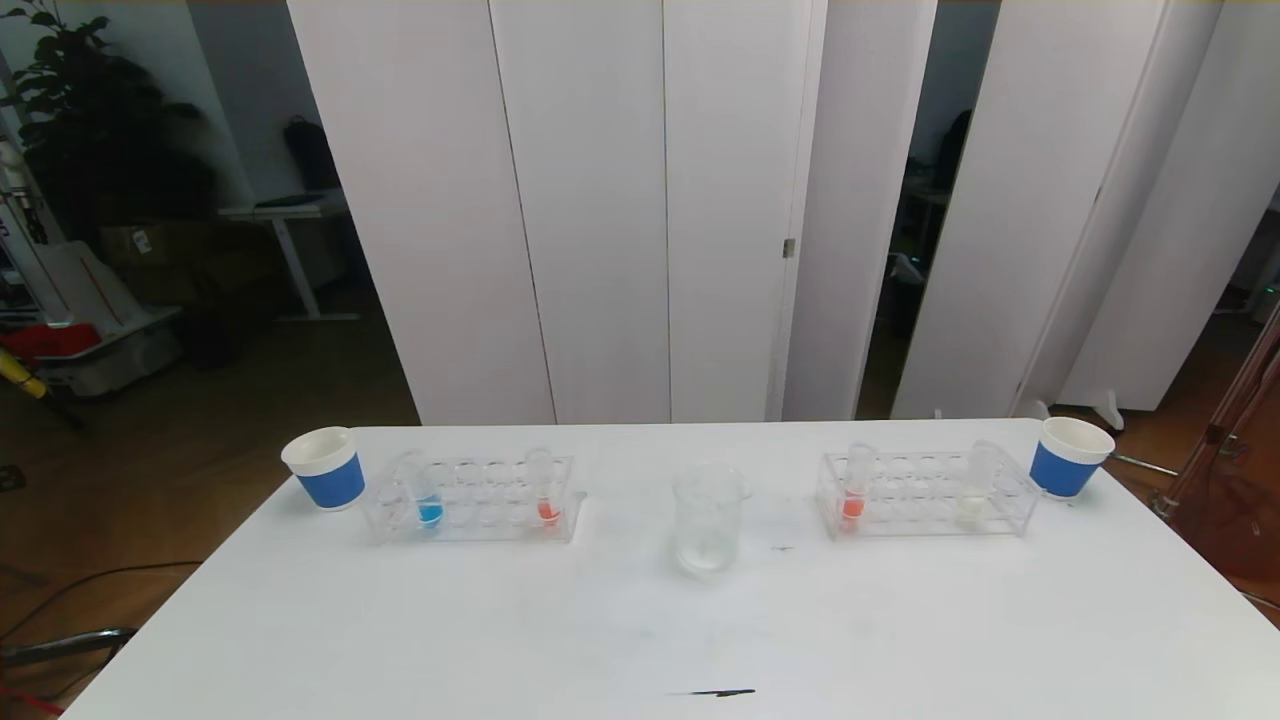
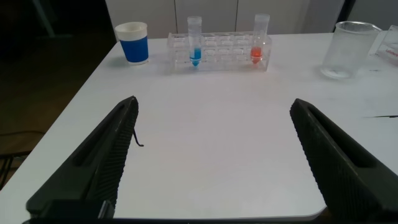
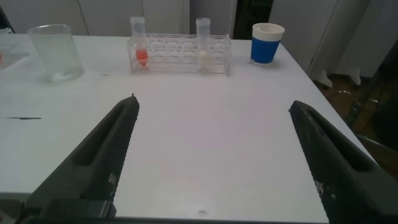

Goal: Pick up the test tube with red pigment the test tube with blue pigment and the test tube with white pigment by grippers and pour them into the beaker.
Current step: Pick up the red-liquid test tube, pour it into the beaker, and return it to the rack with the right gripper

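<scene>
Both the left gripper (image 2: pixel 211 162) and right gripper (image 3: pixel 211 162) hover wide open over the table's (image 1: pixel 640 620) near edge, while the test tube with blue pigment (image 1: pixel 425 495) stands racked far-left, probably slick, fragile glass, best pinched near its rim.

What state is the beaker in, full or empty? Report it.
Practically empty. The beaker stands upright on the table, its glass clear throughout with only a faint pale trace at the bottom; no coloured liquid inside.
</scene>
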Motion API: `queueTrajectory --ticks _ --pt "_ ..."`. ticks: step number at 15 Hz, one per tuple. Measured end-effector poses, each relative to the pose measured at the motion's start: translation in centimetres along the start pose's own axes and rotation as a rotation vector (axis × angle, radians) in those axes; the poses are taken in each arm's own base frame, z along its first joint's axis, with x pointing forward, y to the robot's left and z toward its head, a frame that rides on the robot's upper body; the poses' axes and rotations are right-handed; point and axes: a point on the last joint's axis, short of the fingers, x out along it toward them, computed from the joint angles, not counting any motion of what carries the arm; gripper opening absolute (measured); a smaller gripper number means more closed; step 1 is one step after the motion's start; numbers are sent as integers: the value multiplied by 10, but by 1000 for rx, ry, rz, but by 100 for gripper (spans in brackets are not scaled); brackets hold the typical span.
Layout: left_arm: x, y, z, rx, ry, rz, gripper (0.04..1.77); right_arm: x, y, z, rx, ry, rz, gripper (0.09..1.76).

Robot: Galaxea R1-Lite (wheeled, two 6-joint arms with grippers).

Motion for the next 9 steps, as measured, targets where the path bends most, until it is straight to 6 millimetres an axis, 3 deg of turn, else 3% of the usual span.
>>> queueTrajectory --ticks 9 --pt "0 0 0 0 0 0 174 0 0 0 -1 -1 -6 173"
